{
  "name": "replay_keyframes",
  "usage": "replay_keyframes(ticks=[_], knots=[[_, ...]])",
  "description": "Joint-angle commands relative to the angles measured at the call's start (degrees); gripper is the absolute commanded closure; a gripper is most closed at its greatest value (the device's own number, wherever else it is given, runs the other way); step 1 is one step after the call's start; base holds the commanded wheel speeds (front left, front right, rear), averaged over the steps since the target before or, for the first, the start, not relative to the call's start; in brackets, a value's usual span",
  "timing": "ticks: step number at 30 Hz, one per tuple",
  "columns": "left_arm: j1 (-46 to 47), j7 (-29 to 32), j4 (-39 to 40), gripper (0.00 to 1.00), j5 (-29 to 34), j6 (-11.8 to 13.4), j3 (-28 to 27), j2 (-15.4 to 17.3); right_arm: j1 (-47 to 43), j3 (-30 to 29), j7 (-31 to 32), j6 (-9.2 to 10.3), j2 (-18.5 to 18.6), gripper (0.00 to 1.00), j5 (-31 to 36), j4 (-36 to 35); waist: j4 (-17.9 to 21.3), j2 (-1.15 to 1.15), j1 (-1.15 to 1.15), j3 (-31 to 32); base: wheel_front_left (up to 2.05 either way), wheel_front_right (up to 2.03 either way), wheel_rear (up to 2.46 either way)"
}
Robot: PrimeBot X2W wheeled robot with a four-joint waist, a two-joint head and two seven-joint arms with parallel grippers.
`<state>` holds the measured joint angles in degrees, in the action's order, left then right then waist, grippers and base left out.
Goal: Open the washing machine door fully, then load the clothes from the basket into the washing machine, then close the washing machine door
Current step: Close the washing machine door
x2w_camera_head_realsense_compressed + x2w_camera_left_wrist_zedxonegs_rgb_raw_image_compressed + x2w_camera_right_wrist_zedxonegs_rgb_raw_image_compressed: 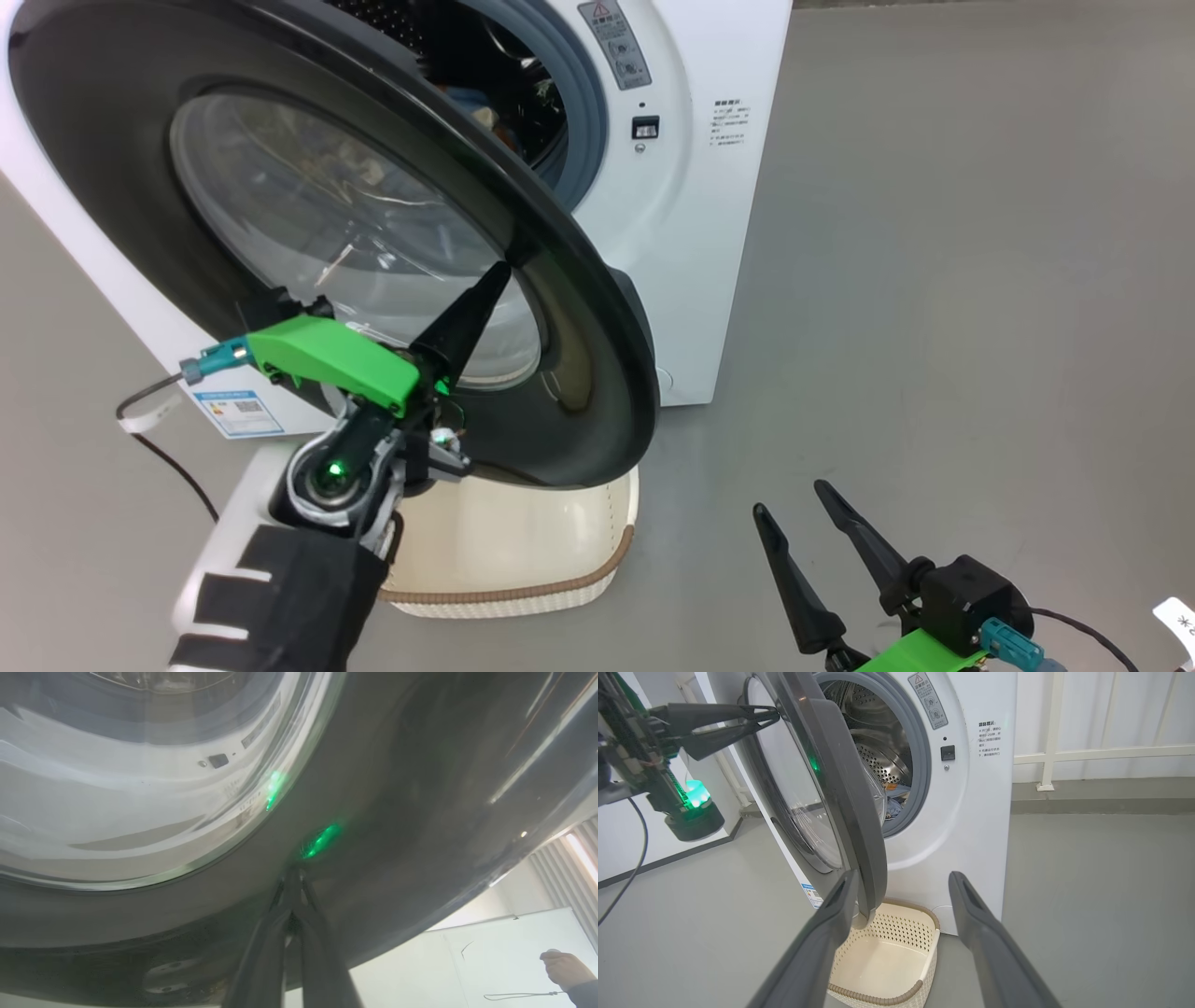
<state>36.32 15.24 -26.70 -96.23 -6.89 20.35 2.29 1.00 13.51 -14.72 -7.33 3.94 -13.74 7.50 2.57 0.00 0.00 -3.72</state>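
The washing machine point(709, 233) stands with its door point(579, 308) swung partly out, the glossy black rim and glass window facing me. My left gripper point(499, 273) is shut, holding nothing, its tips touching the rim's outer face beside the window; the left wrist view shows the tips point(292, 877) meeting the dark surface. Light blue clothes point(894, 802) lie inside the steel drum. The cream basket point(878, 994) sits on the floor under the door's lower edge, empty. My right gripper point(790, 497) hangs open, low at the right, away from the machine.
Grey floor point(934, 327) spreads out to the right of the machine. A dark cable point(168, 457) hangs from my left gripper. In the left wrist view, a person's hand point(563, 968) shows by a whiteboard. A white railing point(1087, 753) runs behind the machine.
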Motion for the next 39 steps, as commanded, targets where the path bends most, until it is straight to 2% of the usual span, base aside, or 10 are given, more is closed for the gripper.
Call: replay_keyframes(ticks=[1,5,6,7,9,18,24,30,37,39], knots=[[1.4,-0.4,1.3,1.00,0.8,-0.6,-1.3,1.2,-0.2,1.2,-0.3,-0.16,0.2,0.00,-0.2,-1.2,-0.1,0.00,0.00,0.2,0.00,0.00,0.00],[-2.2,-2.9,3.5,1.00,7.0,-0.6,1.0,4.1,-0.7,0.9,-0.3,-0.16,0.2,0.00,-0.4,-1.2,0.3,0.00,0.00,1.4,0.00,0.00,0.00],[-3.6,-4.0,4.4,0.89,8.7,-0.6,1.6,4.9,-0.8,0.9,-0.3,-0.16,0.2,0.00,-0.4,-1.2,0.5,0.00,0.00,1.8,0.00,0.00,0.00],[-5.0,-4.9,5.6,0.67,10.1,-0.6,2.2,5.6,-1.0,0.8,-0.3,-0.16,0.2,0.00,-0.5,-1.3,0.6,0.00,0.00,2.0,0.00,0.00,0.00],[-8.0,-7.5,8.3,0.00,12.9,-0.6,3.1,7.4,-1.3,0.7,-0.3,-0.16,0.2,0.00,-0.6,-1.4,0.8,0.00,0.00,2.5,0.00,0.00,0.00],[-22.2,-23.5,16.8,0.00,25.2,-0.2,2.5,14.7,-1.9,-0.2,-0.3,-0.16,0.0,0.00,-0.6,-2.4,2.3,0.00,0.00,3.3,0.00,0.00,0.00],[-28.9,-30.0,17.8,0.00,39.9,5.4,-0.8,18.2,-2.0,-2.2,-0.3,-0.16,-0.1,0.00,0.0,-3.4,2.2,0.00,0.00,2.8,0.00,0.00,0.00],[-34.0,-30.2,18.5,0.00,53.9,6.5,-9.5,14.6,-1.8,-2.8,-0.3,-0.16,0.2,0.00,0.7,-3.8,1.4,0.00,0.00,2.5,0.00,0.00,0.00],[-38.4,-30.2,16.6,0.00,68.9,3.8,-19.2,7.6,-1.3,-3.9,-0.3,-0.16,0.4,0.00,1.6,-3.8,0.7,0.00,0.00,2.8,0.00,0.00,0.00],[-38.7,-30.2,16.2,0.00,70.3,3.5,-20.2,6.7,-1.2,-4.1,-0.3,-0.16,0.4,0.00,1.7,-3.8,0.6,0.00,0.00,2.9,0.00,0.00,0.00]])
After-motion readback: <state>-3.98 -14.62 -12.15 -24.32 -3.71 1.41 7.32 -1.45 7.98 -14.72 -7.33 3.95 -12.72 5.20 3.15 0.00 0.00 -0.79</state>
